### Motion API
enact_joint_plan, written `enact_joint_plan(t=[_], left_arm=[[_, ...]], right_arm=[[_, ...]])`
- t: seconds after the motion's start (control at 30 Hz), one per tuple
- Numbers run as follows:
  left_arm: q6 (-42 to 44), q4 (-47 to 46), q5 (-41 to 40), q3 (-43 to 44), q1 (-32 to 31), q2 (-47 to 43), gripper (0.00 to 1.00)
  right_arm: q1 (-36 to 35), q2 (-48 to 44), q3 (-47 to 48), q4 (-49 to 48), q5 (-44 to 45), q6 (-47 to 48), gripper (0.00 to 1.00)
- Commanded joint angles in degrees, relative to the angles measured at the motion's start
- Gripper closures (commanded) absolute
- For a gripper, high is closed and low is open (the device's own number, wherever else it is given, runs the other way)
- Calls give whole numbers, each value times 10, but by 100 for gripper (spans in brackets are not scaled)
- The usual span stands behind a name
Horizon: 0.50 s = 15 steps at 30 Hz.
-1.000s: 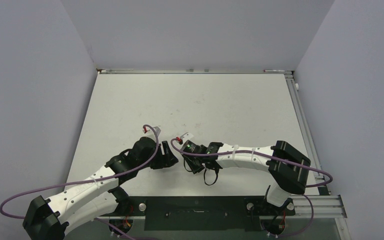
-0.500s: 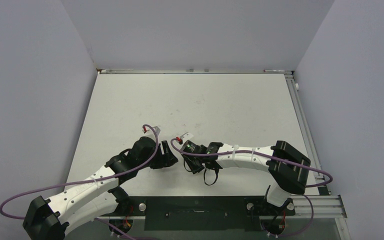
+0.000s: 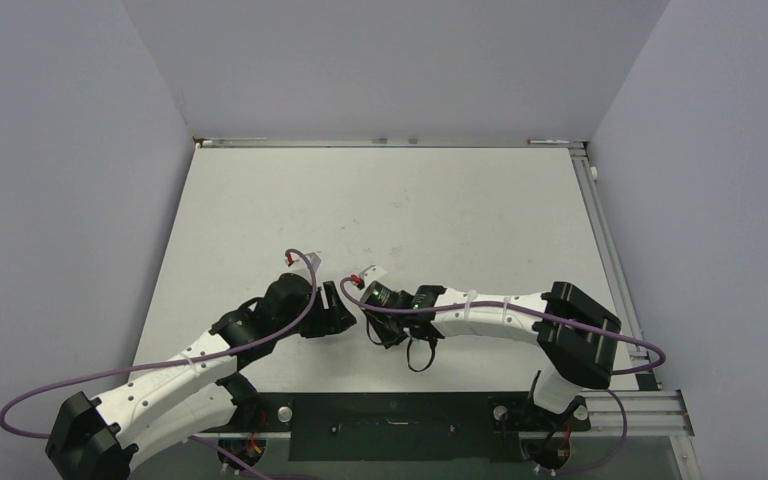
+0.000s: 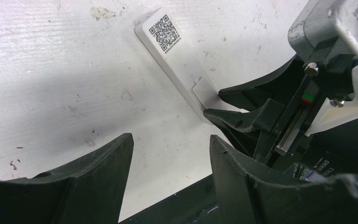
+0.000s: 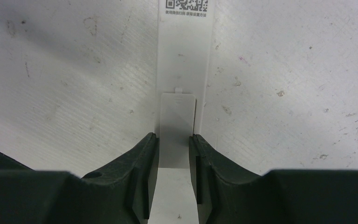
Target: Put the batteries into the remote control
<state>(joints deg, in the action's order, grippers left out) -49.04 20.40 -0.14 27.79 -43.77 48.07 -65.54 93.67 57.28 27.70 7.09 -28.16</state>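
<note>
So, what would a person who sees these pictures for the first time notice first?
Probably the white remote control, lying on the table with a QR code on the side that faces up. The right claw reaches for it at the small lid near its end. The left claw hangs open and empty just beside it.

right gripper [image 5: 173, 136] crowds remote [image 5: 185, 56]; far table [image 3: 410, 200] free
</note>
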Motion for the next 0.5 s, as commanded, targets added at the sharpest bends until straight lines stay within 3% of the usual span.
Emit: enact_joint_plan(t=[0.0, 0.27, 0.47], left_arm=[[5, -9, 1, 16, 4, -6, 42], [6, -5, 1, 15, 5, -9, 42], [6, -2, 1, 14, 7, -12, 42]], right_arm=[[-6, -19, 26, -1, 24, -12, 68], [-6, -25, 42, -6, 51, -30, 67], [3, -10, 58, -14, 63, -39, 78]])
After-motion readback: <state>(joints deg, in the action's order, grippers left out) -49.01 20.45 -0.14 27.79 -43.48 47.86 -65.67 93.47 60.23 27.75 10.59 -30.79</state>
